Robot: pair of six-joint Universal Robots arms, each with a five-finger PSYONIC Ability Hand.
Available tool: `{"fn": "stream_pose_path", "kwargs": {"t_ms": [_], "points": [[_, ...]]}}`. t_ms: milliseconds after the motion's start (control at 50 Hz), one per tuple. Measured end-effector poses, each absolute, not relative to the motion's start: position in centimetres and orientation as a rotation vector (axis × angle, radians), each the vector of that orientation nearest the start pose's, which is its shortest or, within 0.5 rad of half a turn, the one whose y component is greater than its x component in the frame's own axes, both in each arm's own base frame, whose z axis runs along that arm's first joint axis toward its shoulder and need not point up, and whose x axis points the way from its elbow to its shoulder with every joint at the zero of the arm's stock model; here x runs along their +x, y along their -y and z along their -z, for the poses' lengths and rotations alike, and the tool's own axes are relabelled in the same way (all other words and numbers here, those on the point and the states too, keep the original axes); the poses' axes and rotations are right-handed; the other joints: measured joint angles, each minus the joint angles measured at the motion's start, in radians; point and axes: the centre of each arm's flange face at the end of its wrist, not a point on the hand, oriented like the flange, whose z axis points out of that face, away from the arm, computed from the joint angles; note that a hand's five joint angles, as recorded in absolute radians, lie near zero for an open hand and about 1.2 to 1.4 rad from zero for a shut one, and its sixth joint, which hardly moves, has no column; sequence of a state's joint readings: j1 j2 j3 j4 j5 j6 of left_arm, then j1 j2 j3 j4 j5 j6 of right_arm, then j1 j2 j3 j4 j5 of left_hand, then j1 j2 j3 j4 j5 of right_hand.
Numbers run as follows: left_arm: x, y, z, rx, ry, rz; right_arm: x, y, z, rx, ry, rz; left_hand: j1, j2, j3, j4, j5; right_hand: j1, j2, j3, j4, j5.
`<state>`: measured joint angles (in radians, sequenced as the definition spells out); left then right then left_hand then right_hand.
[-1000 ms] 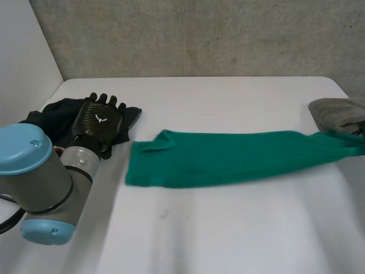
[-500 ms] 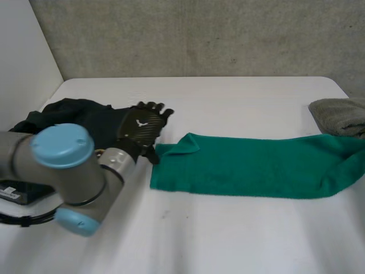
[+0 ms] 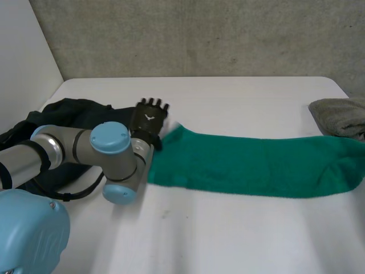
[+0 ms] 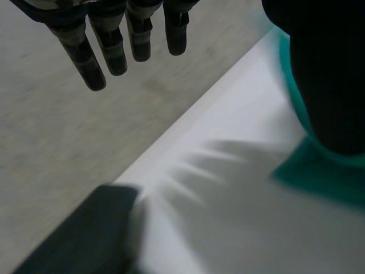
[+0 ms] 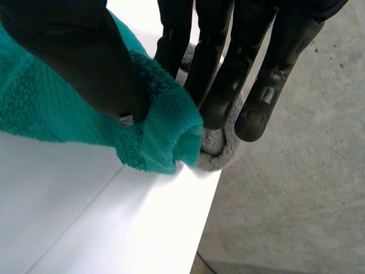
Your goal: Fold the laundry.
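Head view: green towel [image 3: 256,165] lies stretched flat across the white surface [image 3: 228,240], from left of centre to the right edge. Right wrist view: right hand [image 5: 219,68] pinches the towel's right-end corner between thumb and fingers, probably to hold the cloth taut and flat for a fold. Left hand [image 3: 149,117] sits at the towel's left end with fingers straight and spread, gripping nothing. Its thumb hangs over the green corner, contact unclear. My guess is it's flicking the folded corner out flat. Grey towel [image 3: 339,114] is parked at the right edge and dark garment [image 3: 68,114] is heaped at the left edge, both out of the work area. Surface is plain matte white, with a bare concrete wall [image 3: 199,34] behind the far edge.
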<state>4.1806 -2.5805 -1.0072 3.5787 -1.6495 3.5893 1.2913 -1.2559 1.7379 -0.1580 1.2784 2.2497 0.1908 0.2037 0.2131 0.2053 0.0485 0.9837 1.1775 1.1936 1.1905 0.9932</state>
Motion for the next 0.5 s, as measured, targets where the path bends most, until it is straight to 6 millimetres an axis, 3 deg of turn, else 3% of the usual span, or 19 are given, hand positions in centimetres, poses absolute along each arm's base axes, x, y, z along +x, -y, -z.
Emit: {"fn": "stream_pose_path", "kwargs": {"t_ms": [140,240,340,440,500], "points": [[-33.8,36.6,-10.7,0.888,-1.971,2.121,5.5,35.2,-17.4,-1.166,-2.746,2.003,-0.003,0.000,0.000,0.000,0.000,0.000,0.000,0.000,0.000,0.000],[-33.2,34.2,-13.1,0.930,-1.990,2.130,4.7,35.2,-17.5,-1.150,-2.754,2.004,-0.003,0.000,0.000,0.000,0.000,0.000,0.000,0.000,0.000,0.000],[-32.9,32.0,-14.2,0.955,-2.035,2.140,4.2,35.4,-17.8,-1.143,-2.758,2.023,-0.003,0.000,0.000,0.000,0.000,0.000,0.000,0.000,0.000,0.000],[-31.8,30.1,-15.9,0.937,-2.081,2.150,4.2,36.0,-19.9,-1.183,-2.722,2.139,-0.003,0.000,0.000,0.000,0.000,0.000,0.000,0.000,0.000,0.000],[-30.8,29.1,-16.9,0.919,-2.103,2.153,5.7,36.1,-22.1,-1.252,-2.622,2.252,-0.003,0.000,0.000,0.000,0.000,0.000,0.000,0.000,0.000,0.000]]}}
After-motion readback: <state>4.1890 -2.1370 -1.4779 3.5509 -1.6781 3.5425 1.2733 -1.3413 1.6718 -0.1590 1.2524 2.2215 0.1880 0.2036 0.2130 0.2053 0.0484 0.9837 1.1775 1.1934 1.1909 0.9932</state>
